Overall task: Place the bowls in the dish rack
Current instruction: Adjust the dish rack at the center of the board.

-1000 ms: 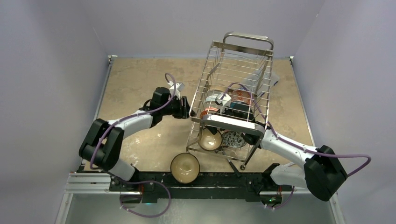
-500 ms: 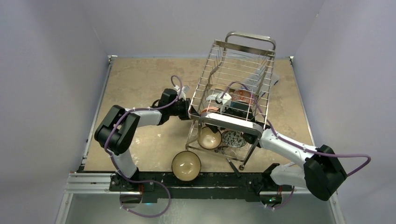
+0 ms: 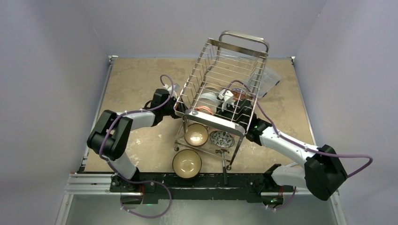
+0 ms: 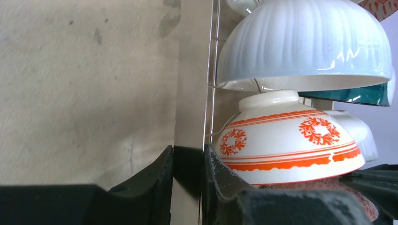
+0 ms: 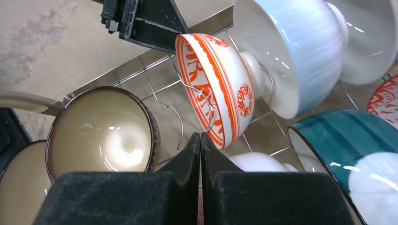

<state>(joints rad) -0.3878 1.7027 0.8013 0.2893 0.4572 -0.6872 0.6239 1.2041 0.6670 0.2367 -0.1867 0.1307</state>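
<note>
Pinched a side rail of the dish rack on the table with the left end effector; held the right end effector pressed together among racked bowls. Best steadied level before fetching the near brown bowl.

The rack stands mid-surface, its far end near the back wall. Low at its near end, two bowls sit side by side on the wires: the left bowl and the right bowl. More bowls stand inside the rack, packed close; in the left wrist view the lower bowl sits right under the upper bowl. A lone bowl lies on the surface just before the rack, by the near edge. The left end effector is at the rack's left side, fingers either side of a rack bar. The right end effector reaches in from the right, among the inner bowls. A box lies behind the rack's far right corner.
</note>
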